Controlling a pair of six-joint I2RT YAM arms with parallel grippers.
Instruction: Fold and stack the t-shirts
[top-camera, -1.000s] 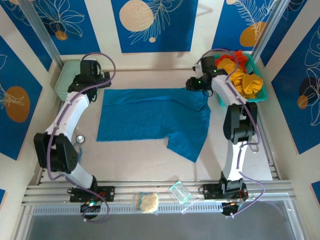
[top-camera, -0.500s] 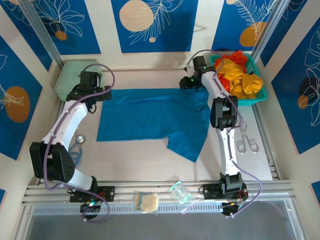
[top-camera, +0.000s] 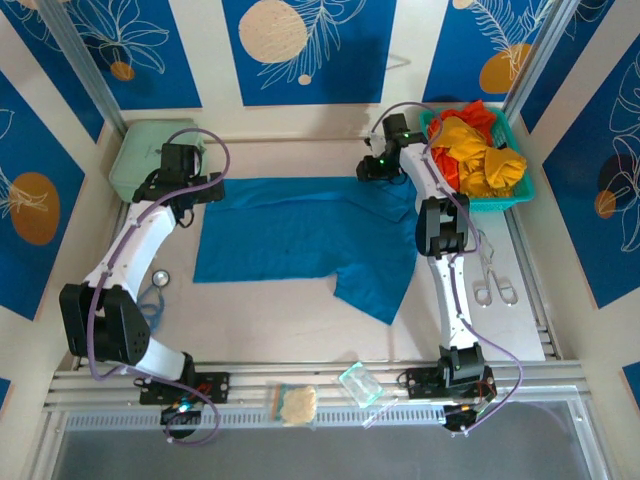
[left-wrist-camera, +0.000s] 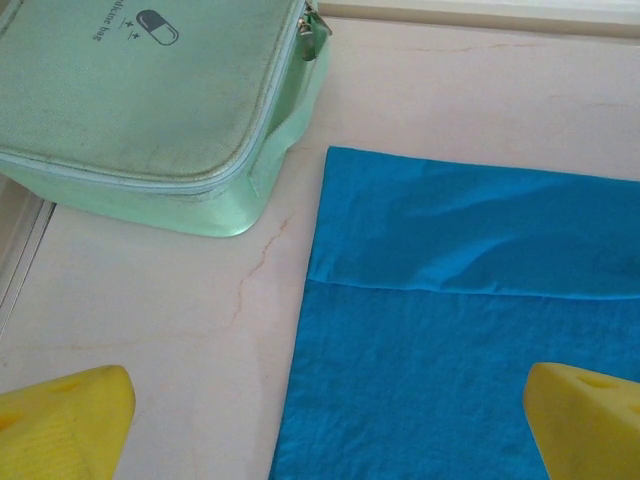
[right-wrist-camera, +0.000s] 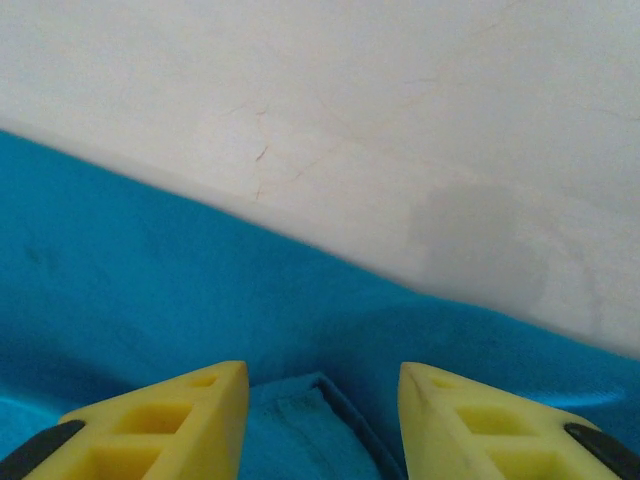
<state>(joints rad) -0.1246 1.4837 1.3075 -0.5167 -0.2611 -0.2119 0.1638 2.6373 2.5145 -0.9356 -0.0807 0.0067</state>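
A deep teal-blue t-shirt (top-camera: 300, 235) lies spread on the table, with one part trailing toward the front right. My left gripper (top-camera: 205, 188) hovers open over its back left corner. Its yellow fingertips (left-wrist-camera: 65, 418) stand wide apart, and the shirt's left edge (left-wrist-camera: 300, 380) lies between them. My right gripper (top-camera: 368, 170) is at the shirt's back right edge, open and low. A small raised fold of blue cloth (right-wrist-camera: 300, 410) sits between its fingers (right-wrist-camera: 165, 420). Yellow-orange and red shirts (top-camera: 480, 150) are heaped in the basket.
A pale green zip case (top-camera: 140, 160) sits just left of the left gripper, also close in the left wrist view (left-wrist-camera: 150, 110). The teal mesh basket (top-camera: 500, 200) stands at back right. Scissors (top-camera: 495, 285), a stethoscope, a bagged item (top-camera: 295, 403) and a clear box (top-camera: 360, 385) lie nearer the front.
My right gripper has moved left along the shirt's back edge, and that arm has straightened up. The left gripper shifted slightly forward. The shirt has hardly moved.
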